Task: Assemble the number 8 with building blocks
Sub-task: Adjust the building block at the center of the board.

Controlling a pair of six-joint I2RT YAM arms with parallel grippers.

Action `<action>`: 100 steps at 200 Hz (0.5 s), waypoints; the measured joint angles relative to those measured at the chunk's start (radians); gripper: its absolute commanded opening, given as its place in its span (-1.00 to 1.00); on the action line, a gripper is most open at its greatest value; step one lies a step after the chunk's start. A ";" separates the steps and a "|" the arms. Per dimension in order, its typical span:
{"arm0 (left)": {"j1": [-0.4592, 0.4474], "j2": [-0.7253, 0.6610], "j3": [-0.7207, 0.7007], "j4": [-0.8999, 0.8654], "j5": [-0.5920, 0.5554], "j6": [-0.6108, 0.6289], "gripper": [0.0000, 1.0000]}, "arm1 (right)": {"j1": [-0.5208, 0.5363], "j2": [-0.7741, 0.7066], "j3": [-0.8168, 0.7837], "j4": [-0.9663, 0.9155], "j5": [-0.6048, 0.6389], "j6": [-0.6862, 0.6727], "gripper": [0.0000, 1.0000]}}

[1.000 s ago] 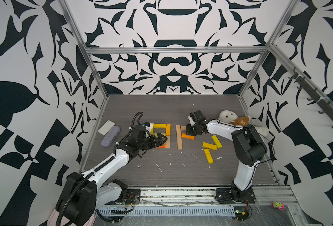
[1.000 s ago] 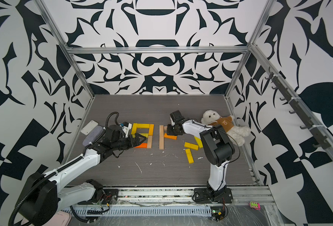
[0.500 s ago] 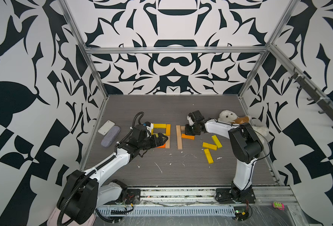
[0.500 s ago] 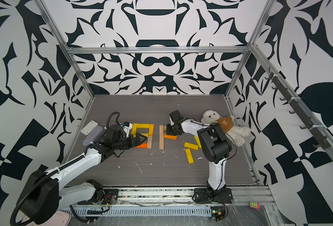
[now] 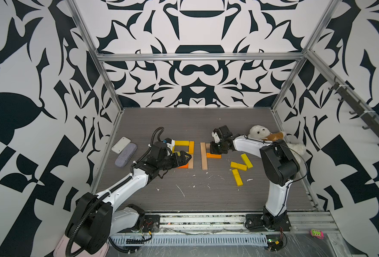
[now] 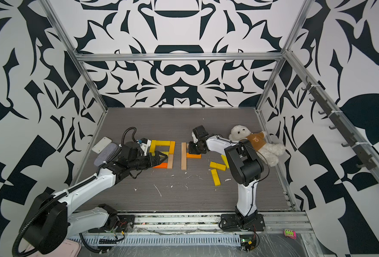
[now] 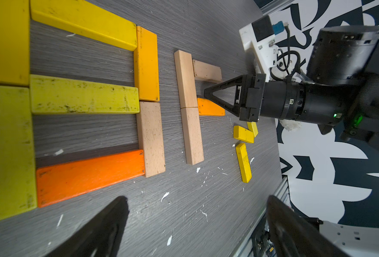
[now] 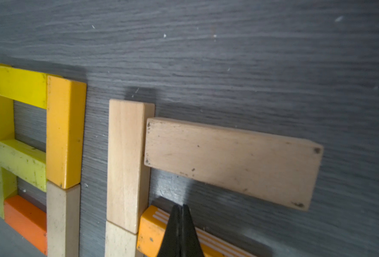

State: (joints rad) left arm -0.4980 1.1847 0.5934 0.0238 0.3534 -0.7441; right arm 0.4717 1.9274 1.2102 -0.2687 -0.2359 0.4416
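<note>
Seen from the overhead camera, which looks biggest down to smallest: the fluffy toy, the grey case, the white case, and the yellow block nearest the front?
In a top view:
1. the fluffy toy, clearly largest
2. the grey case
3. the white case
4. the yellow block, smallest

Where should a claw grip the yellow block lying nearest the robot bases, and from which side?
Probably best: pinch the yellow block across its narrow width at mid-length, coming down from above. It lies flat, with both long sides free.
</note>
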 measured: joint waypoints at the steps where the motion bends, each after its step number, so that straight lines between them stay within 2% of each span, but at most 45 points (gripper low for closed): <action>1: 0.000 0.000 0.000 0.000 0.000 0.000 0.98 | 0.000 0.000 0.000 0.000 0.000 0.000 -1.00; 65: 0.000 0.002 0.000 0.002 0.001 0.000 0.99 | 0.000 -0.010 -0.008 0.010 0.023 0.000 -1.00; 100: 0.000 0.002 0.000 0.002 0.002 0.000 0.99 | 0.000 -0.107 -0.087 0.045 0.055 0.003 -1.00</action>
State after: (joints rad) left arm -0.4980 1.1870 0.5934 0.0261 0.3557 -0.7441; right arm 0.4717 1.8206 1.1236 -0.2234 -0.1810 0.4450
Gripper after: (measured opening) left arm 0.993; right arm 0.049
